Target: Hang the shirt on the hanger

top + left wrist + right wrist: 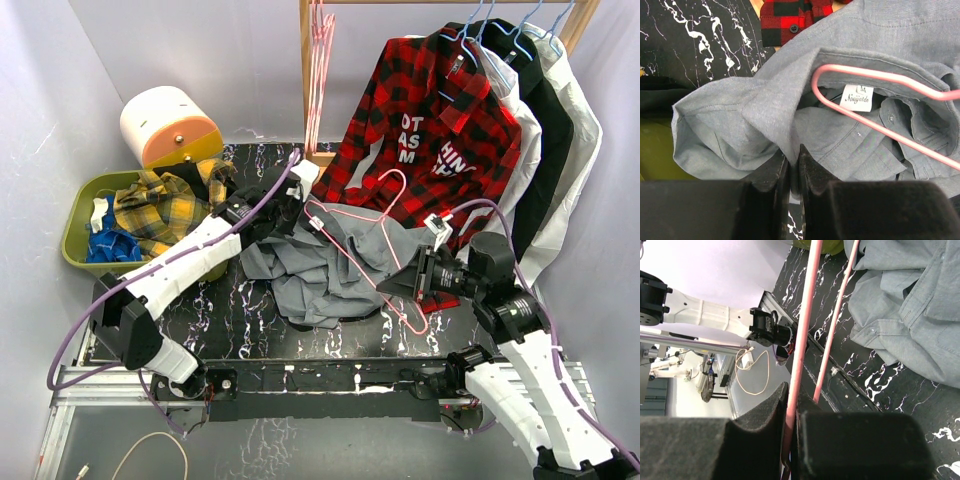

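The grey shirt (320, 265) lies crumpled in the middle of the black marbled table. The pink hanger (350, 255) lies slanted across it, with its hook pointing toward the rack. My left gripper (288, 205) is at the shirt's far left edge. In the left wrist view it (792, 162) is shut on a fold of the shirt (765, 100) beside the collar. One end of the hanger (880, 127) sits inside the collar by the white neck label (856, 97). My right gripper (392, 283) is shut on the hanger's bar (802, 340) at its near right end, with the shirt (910, 305) just beyond.
A green bin (75, 225) holding a yellow plaid shirt (165, 210) stands at the left. A white and orange drum (168, 125) is behind it. A wooden rack (305, 80) at the back holds spare pink hangers (320, 60), a red-black plaid shirt (430, 120) and black and white garments.
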`<move>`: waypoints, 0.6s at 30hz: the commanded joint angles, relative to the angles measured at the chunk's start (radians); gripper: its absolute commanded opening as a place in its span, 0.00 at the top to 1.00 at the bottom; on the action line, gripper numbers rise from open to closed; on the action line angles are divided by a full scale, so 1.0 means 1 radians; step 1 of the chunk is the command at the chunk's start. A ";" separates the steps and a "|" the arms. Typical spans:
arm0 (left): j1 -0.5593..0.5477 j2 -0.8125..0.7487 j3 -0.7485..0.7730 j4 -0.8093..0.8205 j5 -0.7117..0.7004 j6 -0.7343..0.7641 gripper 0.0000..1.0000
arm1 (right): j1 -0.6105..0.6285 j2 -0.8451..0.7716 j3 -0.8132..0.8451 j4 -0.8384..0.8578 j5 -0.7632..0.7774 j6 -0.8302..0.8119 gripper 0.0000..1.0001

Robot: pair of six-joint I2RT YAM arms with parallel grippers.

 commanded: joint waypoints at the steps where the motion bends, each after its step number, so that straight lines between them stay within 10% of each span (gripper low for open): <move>1: -0.004 0.005 0.047 0.011 -0.009 -0.005 0.90 | -0.001 0.033 0.003 0.141 -0.024 -0.033 0.92; 18: -0.004 0.066 0.118 0.025 -0.026 0.019 0.90 | 0.043 0.120 -0.020 0.249 -0.038 -0.050 0.92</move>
